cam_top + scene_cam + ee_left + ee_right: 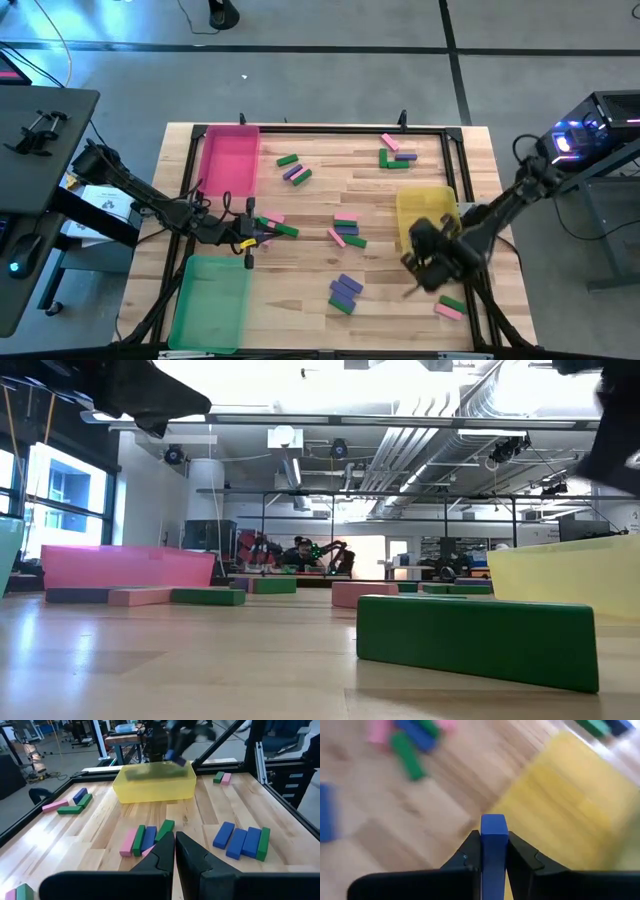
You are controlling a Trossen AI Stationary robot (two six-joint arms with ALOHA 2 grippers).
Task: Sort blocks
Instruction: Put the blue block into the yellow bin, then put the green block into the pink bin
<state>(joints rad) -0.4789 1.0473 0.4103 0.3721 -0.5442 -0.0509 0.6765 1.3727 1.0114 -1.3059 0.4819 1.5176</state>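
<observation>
Blue block pinched upright in my right claw, its lower end hidden between my fingers, held beside the yellow tray near the desk's right edge, left claw closed, empty.

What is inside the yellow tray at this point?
Nothing visible on the part of the yellow tray that shows. The right end effector, shut on a blue block, and its arm cover the near part.
</observation>
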